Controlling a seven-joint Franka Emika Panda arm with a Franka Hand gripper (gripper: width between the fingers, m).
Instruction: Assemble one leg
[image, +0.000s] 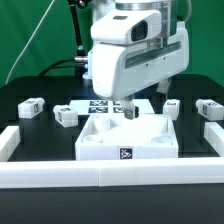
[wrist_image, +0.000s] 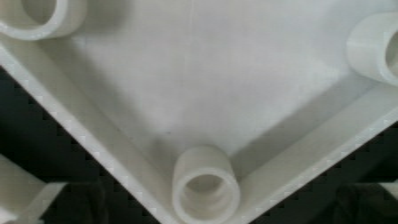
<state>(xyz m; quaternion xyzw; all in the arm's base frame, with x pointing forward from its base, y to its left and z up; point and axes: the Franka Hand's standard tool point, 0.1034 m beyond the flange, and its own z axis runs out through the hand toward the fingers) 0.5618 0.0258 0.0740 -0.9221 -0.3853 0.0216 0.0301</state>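
The large white tray-like piece (image: 127, 138) lies at the table's middle. My gripper (image: 128, 109) hangs over its far edge, close above it. In the wrist view the tray's inner floor (wrist_image: 196, 80) fills the picture, with a round socket (wrist_image: 206, 185) at its near corner and two more at the far corners. Pale fingertips (wrist_image: 25, 198) show at the frame's lower corners, wide apart, with nothing between them. Several small white legs with tags lie around: two at the exterior view's left (image: 32, 106) (image: 66, 116) and two at its right (image: 171, 108) (image: 209, 108).
The marker board (image: 100, 105) lies flat behind the tray. A low white wall (image: 110, 178) runs along the table's front and up both sides. A green backdrop stands behind the black table.
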